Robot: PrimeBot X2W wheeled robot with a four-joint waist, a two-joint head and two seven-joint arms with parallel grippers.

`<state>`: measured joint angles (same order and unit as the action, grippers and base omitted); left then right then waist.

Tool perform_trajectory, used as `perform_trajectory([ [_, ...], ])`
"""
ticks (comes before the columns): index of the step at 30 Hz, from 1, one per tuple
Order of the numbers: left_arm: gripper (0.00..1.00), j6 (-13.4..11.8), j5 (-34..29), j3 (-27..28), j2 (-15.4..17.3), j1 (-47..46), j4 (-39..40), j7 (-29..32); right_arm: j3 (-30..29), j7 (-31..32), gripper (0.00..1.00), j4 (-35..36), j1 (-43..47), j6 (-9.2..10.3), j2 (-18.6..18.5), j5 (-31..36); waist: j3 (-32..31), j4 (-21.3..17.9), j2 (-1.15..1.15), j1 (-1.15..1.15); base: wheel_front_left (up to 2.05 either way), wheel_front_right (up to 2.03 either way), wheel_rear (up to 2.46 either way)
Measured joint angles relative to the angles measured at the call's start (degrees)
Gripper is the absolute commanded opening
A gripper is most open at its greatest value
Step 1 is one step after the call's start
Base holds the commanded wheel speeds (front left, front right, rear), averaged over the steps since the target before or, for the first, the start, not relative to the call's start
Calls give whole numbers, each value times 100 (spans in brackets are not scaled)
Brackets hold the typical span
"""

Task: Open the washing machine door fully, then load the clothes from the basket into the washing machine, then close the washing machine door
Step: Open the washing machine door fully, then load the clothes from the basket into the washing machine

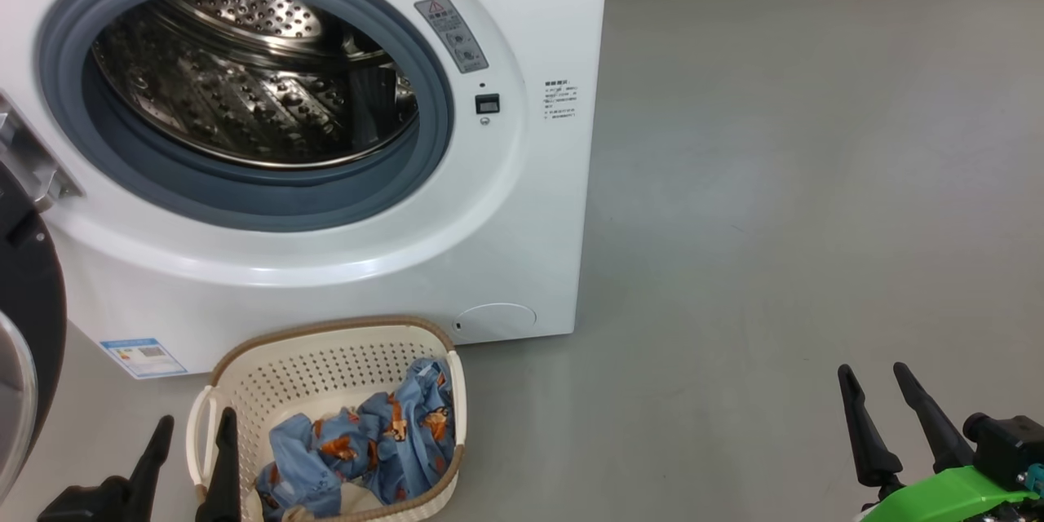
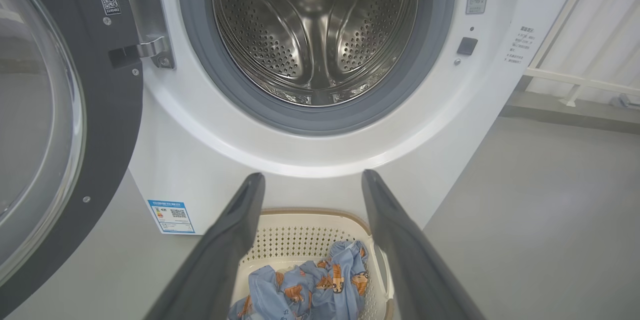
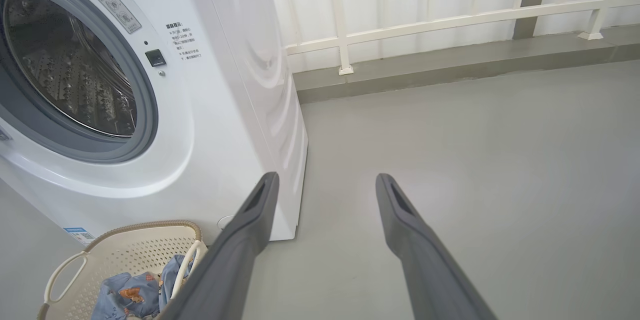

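The white washing machine [image 1: 522,204] stands with its steel drum [image 1: 245,73] exposed. Its black door [image 1: 28,326] hangs swung out at the left, and the glass bowl window [image 2: 35,125] fills the left of the left wrist view. On the floor before the machine sits the cream basket [image 1: 326,342] holding the light blue clothes [image 1: 367,440]. My left gripper [image 1: 196,432] is open, hovering at the basket's near left handle, nothing between its fingers. My right gripper [image 1: 877,379] is open over bare floor, far right of the basket.
Grey floor [image 1: 775,179] stretches right of the machine. A white railing [image 3: 450,20] on a low kerb runs behind. The swung-out door takes up the room left of the basket.
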<state>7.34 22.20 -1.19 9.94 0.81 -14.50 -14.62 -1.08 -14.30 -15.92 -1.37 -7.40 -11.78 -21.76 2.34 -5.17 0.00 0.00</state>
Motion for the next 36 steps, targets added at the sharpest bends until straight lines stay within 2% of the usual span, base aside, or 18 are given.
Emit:
perform_trajectory([
  [23, 100, 0, 114, 37, -1, -4, 152, 0, -78, 0, 100, 23, 7, 0, 84, 3, 121, 179, 0, 0, 0, -1, 1],
  [36, 100, 0, 137, -12, 40, -35, 151, 0, -59, -1, 100, 38, -13, 0, 90, 3, 225, 211, 0, 0, 38, -105, 67],
])
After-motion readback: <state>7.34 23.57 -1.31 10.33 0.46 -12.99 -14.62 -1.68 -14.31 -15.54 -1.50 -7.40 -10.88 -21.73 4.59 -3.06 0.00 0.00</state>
